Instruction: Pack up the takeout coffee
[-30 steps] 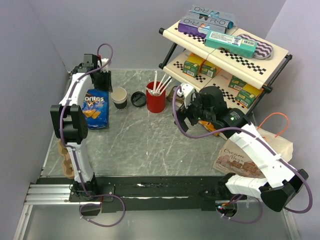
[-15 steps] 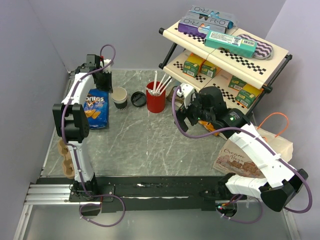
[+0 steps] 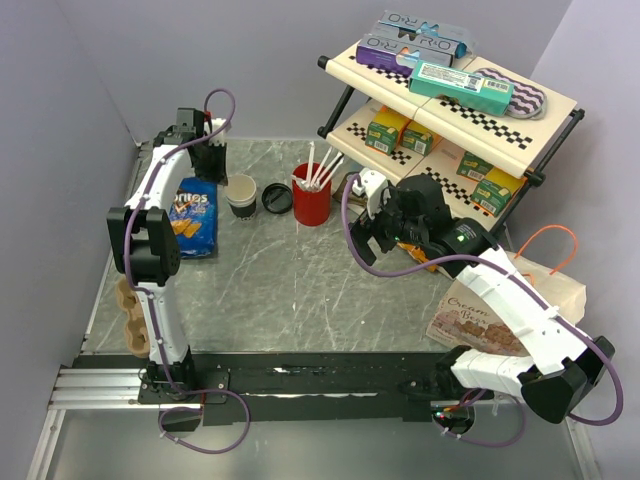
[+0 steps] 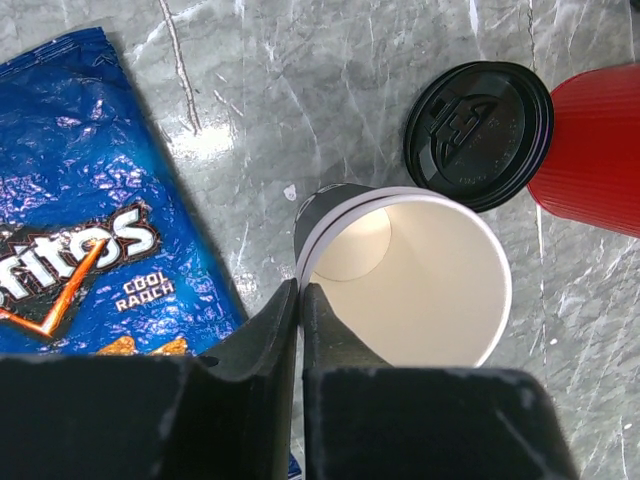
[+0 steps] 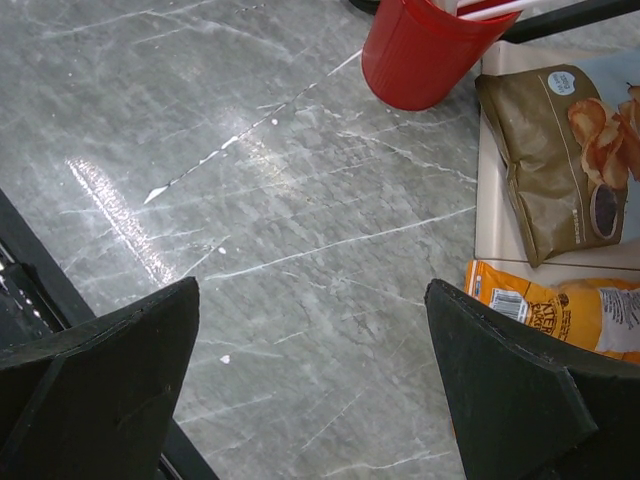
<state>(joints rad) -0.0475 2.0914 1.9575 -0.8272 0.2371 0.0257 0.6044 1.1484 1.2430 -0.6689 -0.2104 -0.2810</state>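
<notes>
The grey marbled surface (image 3: 300, 290) looks smooth; if the left hand (image 4: 301, 300) drags instead of lifting, the cup may slide or tip; the right hand (image 5: 310, 300) hangs spread wide over bare surface, grasping nothing, too far away to help. The blue chip bag (image 4: 80, 230) lies close beside the left hand, on its left; a swing to that side could catch the bag and pull it along. The red cup (image 4: 595, 150) stands well to the right of this hand, beyond the lid; a wide carry that way might knock it over. The paper cup (image 4: 420, 280) stands upright and open directly at the hand, which is clenched on its thin wall at the rim, one finger outside and one inside; I think such a pinch can crush the rim, or let the cup swing and slip out. The black lid (image 4: 478, 135) lies flat ahead and right of the hand, just beside the cup; it is not on yet; a bent rim may refuse it.
</notes>
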